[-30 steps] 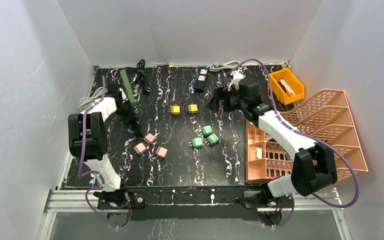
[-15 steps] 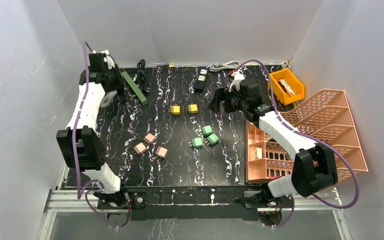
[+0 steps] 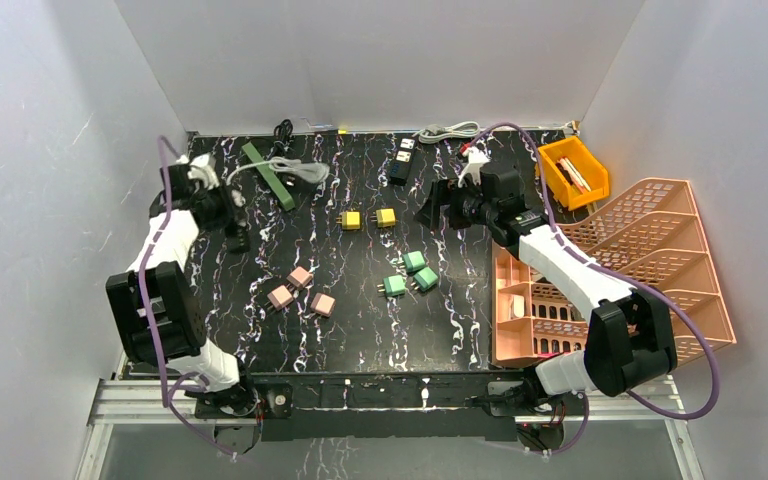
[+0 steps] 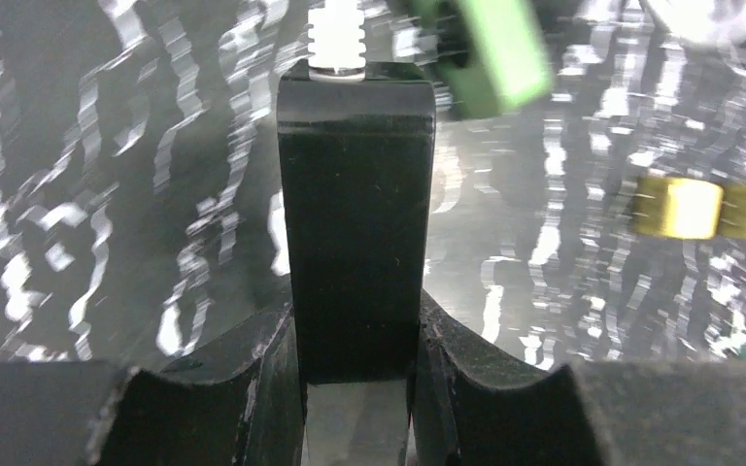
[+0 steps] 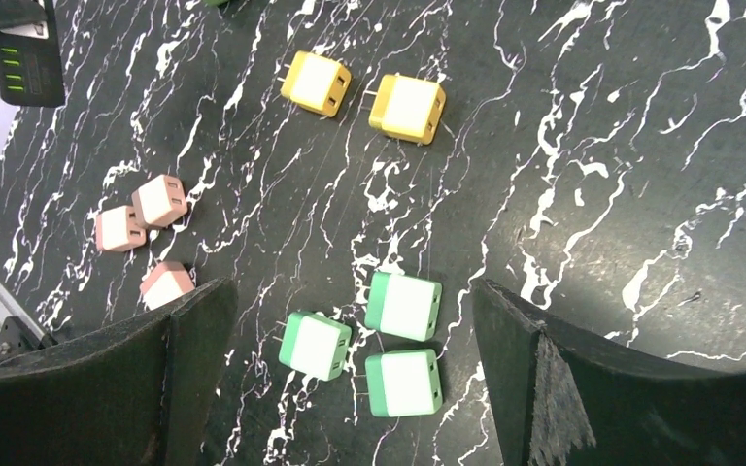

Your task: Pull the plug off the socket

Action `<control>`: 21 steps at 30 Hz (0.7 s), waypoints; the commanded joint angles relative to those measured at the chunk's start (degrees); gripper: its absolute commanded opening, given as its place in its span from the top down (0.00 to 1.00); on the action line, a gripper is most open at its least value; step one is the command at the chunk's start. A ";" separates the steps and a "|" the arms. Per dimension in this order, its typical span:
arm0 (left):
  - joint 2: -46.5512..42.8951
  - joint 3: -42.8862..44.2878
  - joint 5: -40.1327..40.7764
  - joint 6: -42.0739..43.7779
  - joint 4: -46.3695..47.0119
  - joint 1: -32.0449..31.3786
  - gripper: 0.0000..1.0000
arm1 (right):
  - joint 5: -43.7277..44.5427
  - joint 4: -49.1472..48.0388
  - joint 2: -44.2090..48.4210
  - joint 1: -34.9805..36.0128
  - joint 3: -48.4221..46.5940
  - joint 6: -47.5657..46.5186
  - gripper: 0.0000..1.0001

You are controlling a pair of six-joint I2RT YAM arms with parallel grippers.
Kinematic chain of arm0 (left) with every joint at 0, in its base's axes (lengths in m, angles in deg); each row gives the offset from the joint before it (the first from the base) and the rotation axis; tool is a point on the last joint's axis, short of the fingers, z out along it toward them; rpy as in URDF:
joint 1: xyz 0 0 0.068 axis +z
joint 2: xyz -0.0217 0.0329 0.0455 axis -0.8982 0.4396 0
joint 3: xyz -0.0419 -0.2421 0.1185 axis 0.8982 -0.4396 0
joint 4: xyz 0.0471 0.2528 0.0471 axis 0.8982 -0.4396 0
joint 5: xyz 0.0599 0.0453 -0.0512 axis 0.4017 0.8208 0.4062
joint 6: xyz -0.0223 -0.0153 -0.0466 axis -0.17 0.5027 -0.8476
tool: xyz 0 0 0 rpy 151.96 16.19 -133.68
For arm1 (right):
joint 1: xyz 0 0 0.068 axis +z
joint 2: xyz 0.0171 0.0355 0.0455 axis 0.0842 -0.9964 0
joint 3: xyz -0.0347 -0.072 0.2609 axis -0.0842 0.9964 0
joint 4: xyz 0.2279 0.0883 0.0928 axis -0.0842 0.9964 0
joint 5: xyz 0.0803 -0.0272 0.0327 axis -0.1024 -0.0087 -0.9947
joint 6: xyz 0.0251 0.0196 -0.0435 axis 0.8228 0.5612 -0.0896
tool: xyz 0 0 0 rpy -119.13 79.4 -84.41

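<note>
My left gripper [image 3: 228,208] is at the far left of the table, shut on a black power strip. The power strip's white ribbed strain relief [image 4: 336,39] points away from the jaws [image 4: 357,325]. Its grey cable [image 3: 295,170] runs from the gripper across the green socket strip [image 3: 265,175], which shows blurred in the left wrist view [image 4: 491,49], apart from the power strip. My right gripper [image 3: 438,205] is open and empty above the middle of the table; in the right wrist view [image 5: 350,291] it hovers over the green adapters.
Two yellow adapters [image 3: 368,218], three green ones [image 3: 410,272] and three pink ones [image 3: 300,290] lie mid-table. A black power strip [image 3: 401,160] and a black cable [image 3: 282,150] lie at the back. An orange bin [image 3: 572,172] and a peach rack [image 3: 610,270] stand right.
My left arm swung up to the back corner, then came back toward me with the black power strip. The grey cable now lies across the green strip. The right arm barely moved.
</note>
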 commanded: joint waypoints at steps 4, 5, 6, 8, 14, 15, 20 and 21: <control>2.48 -2.51 8.08 -0.34 8.75 7.68 1.00 | -4.22 -3.53 0.29 -0.16 1.05 1.85 0.02; 4.75 -1.68 7.98 0.00 8.19 7.85 1.00 | -4.50 -3.62 0.28 -0.16 1.00 2.10 0.02; 7.11 -0.71 7.33 0.45 7.48 8.03 1.00 | -4.78 -3.69 0.27 -0.15 0.98 2.19 0.02; 11.50 2.19 5.96 1.24 5.21 8.40 1.00 | -5.32 -3.34 0.44 -0.14 1.00 2.29 0.02; 19.98 10.92 7.01 1.21 -2.09 8.53 0.41 | -5.75 -2.55 0.55 -0.15 2.00 2.56 0.02; 20.23 11.69 7.57 0.80 -2.63 8.61 0.24 | -5.54 -2.28 0.54 -0.16 1.91 2.34 0.02; 6.05 6.32 7.89 -1.96 1.69 8.65 0.01 | -1.30 0.61 0.80 -0.14 0.54 2.29 0.02; -0.14 2.99 2.77 -3.75 5.94 8.64 0.02 | 0.95 0.04 0.89 -0.19 0.73 2.55 0.02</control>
